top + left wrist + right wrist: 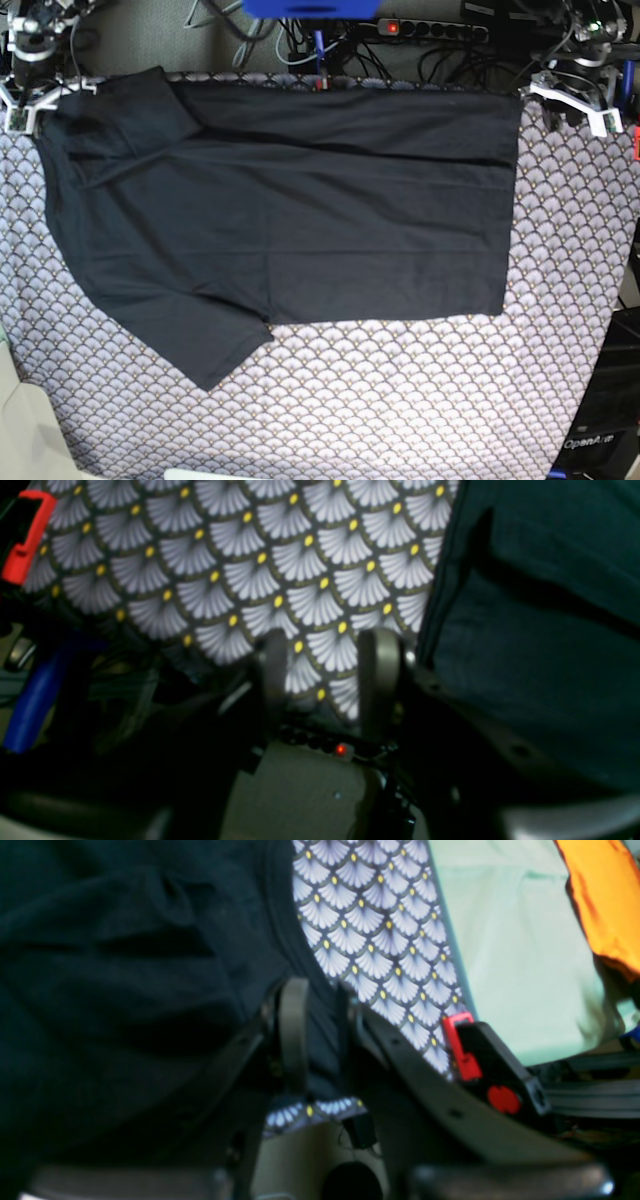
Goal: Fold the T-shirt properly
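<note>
The black T-shirt (300, 210) lies partly folded, its back side turned over, on the grey scallop-patterned cloth (400, 400), one sleeve pointing to the front left. My right gripper (45, 100) is at the shirt's back left corner. In the right wrist view the right gripper (320, 1040) stands partly open, with the shirt's edge (125, 990) between the jaws. My left gripper (570, 105) is at the back right, just off the shirt's corner. In the left wrist view the left gripper (325, 680) is open and empty over patterned cloth (250, 555), with the shirt (540, 630) to its right.
A power strip (430, 30) and cables run along the table's back edge. A red and black clamp (480, 1060) sits at the table edge, beside pale green sheet (515, 965) and orange cloth (605, 900). A red clamp (25, 535) shows in the left wrist view.
</note>
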`<state>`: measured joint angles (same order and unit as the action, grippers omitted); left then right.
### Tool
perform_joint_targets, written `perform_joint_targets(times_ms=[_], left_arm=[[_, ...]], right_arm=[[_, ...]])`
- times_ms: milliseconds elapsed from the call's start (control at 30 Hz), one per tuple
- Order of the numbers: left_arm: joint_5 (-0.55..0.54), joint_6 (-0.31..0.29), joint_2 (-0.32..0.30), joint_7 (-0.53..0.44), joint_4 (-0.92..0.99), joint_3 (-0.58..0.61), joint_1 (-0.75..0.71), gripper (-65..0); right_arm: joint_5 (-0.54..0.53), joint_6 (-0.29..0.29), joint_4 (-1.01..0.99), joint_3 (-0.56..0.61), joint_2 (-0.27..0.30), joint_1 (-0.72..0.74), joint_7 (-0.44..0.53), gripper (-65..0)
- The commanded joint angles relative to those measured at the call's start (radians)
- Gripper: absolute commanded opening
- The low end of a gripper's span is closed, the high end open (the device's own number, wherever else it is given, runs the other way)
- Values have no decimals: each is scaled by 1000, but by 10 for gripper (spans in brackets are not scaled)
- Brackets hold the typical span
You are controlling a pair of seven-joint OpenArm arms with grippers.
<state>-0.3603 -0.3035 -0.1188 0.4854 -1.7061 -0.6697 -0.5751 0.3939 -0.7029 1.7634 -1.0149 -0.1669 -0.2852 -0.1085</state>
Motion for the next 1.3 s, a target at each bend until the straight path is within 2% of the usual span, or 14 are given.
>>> perform_joint_targets(times_ms=[0, 433, 833, 1267], left_arm=[[-7, -1, -11, -23, -16, -5, 0, -414], [-7, -1, 3, -23, -16, -3, 2, -414], [-7, -1, 20, -23, -16, -5, 2, -414], [-7, -1, 23, -23, -18, -3, 4, -414]], right_arm=[[-8, 5, 20, -2, 10, 13, 11, -528], [-6, 5, 14, 1, 10, 113, -59, -528], [-6, 5, 13, 83, 10, 82, -67, -527], [-8, 5, 14, 75, 10, 85, -69, -529]])
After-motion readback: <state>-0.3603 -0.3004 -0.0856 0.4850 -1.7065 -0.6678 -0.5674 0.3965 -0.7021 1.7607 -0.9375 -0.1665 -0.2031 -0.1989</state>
